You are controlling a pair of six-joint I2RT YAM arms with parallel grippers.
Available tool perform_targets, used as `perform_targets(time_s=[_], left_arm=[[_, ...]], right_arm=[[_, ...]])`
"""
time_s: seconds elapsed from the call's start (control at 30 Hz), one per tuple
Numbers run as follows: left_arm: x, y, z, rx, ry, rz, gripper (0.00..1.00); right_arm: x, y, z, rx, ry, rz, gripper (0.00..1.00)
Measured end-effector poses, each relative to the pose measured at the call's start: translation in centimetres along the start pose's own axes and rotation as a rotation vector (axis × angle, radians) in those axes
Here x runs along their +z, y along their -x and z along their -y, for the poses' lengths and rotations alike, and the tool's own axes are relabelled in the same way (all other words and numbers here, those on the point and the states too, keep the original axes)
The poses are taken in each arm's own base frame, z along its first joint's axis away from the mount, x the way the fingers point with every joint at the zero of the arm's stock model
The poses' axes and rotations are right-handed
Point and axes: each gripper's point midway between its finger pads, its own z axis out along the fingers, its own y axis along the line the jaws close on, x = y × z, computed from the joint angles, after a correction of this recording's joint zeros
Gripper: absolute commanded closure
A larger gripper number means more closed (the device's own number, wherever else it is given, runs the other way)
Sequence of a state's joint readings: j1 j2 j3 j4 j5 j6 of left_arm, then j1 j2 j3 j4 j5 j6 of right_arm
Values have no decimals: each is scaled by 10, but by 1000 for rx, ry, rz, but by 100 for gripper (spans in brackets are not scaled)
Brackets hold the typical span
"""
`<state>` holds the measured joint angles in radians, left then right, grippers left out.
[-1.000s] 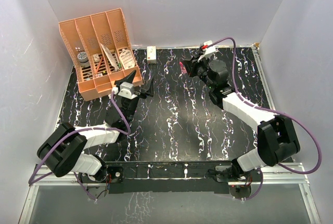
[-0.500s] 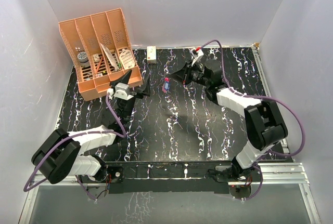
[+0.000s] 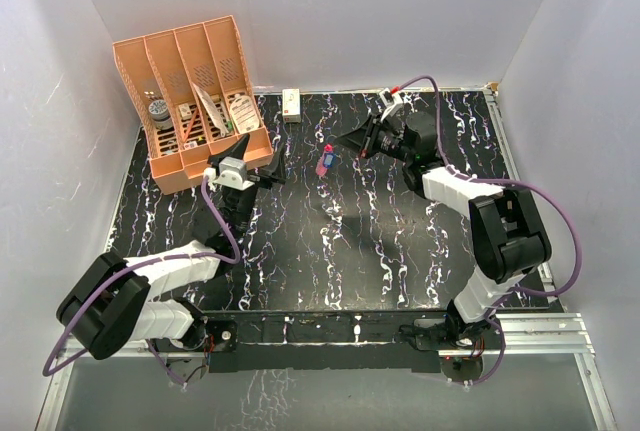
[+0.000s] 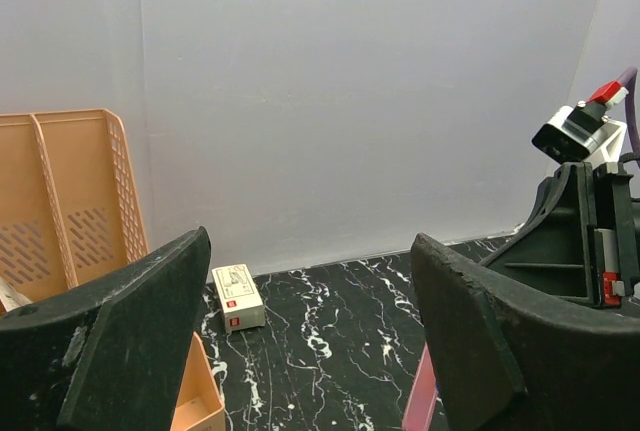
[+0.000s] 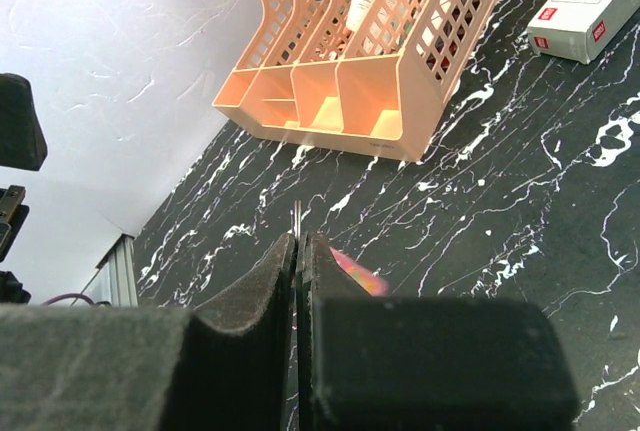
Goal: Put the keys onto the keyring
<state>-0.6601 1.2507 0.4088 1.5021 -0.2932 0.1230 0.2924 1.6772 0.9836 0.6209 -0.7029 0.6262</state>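
Observation:
My right gripper (image 3: pixel 343 141) is shut, its fingers (image 5: pixel 265 281) pressed flat together. A thin silvery metal edge (image 5: pixel 297 216) pokes out between the tips; I cannot tell whether it is a key. The red-pink keyring (image 3: pixel 324 163) hangs from that grip above the table, with a small blue piece, the blue-headed key (image 3: pixel 329 151), at its upper end. In the right wrist view the keyring (image 5: pixel 355 271) shows blurred behind one finger. My left gripper (image 3: pixel 272 159) stands open just left of it, nothing between its fingers (image 4: pixel 130 341). The keyring (image 4: pixel 420 401) shows beside the right-hand finger.
An orange slotted organiser (image 3: pixel 195 101) with small items fills the back left corner. A small white box (image 3: pixel 292 104) lies against the back wall, also seen as the white box (image 4: pixel 237 298). White walls close in the black marbled table (image 3: pixel 340 241) on three sides.
My right gripper has dipped a little and turned, carrying the keyring. The left gripper has crept slightly to the left and stayed open.

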Motion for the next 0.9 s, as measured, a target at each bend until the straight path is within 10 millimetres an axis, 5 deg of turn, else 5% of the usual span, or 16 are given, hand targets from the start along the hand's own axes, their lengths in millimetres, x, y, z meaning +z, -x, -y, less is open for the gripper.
perform_targets(time_s=[0.67, 0.9], left_arm=[[-1, -6, 2, -17, -3, -22, 20], [-1, -14, 3, -17, -5, -41, 20]], right_arm=[[4, -34, 36, 16, -152, -28, 100], [5, -36, 56, 21, -230, -5, 69]])
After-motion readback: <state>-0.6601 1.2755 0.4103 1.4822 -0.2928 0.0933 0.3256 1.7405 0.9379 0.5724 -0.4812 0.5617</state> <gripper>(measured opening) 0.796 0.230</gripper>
